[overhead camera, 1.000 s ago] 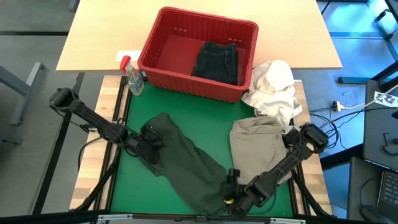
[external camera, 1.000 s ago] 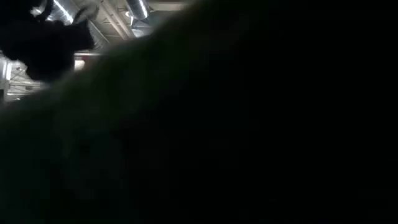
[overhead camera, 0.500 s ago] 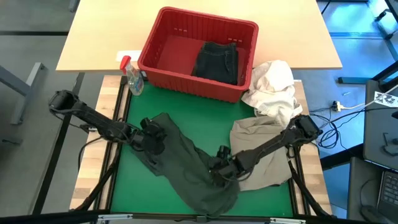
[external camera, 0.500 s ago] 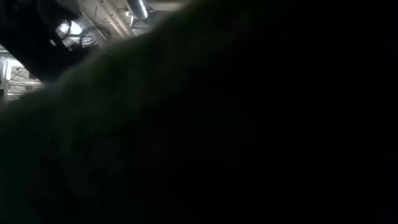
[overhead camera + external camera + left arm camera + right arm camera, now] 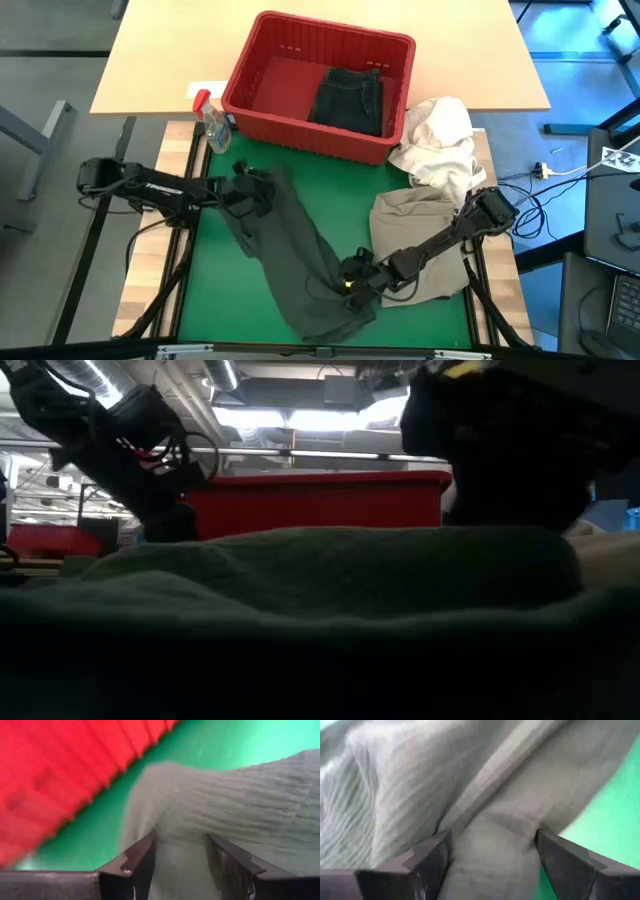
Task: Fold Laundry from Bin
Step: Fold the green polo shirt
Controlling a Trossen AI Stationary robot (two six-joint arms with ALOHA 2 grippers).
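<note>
A dark olive-grey garment [image 5: 300,255] of the laundry lies slantwise on the green mat [image 5: 215,290]. My left gripper [image 5: 258,192] is shut on its far end, just in front of the red bin [image 5: 270,60]. My right gripper [image 5: 350,282] is open over its near part. A dark folded garment [image 5: 350,100] lies inside the bin. A khaki garment [image 5: 420,235] lies flat on the mat's right side. In the low view the grey garment [image 5: 320,590] fills the foreground, with the bin [image 5: 320,505] behind it. My left gripper has a bunch of the garment's far end [image 5: 180,857] between its two fingers [image 5: 142,857]. It comes slanting down from the table's left. How many layers it holds does not show. The cloth beyond it lies on the mat. My right gripper has its two fingers apart over the garment's near part [image 5: 490,852]. It comes slanting down from the table's right side. The cloth around the fingers lies bunched on the mat.
A white cloth bundle [image 5: 440,145] sits at the far right, beside the bin and above the khaki garment. A small spray bottle with a red top [image 5: 212,125] stands left of the bin. The mat's left near part shows bare green.
My left gripper has swung toward the far edge and the bin, turning as it went, and has drawn the garment's far end along. My right gripper has gone from the near edge toward the far left and sunk; the garment's near end came with it and now lies bunched lower.
</note>
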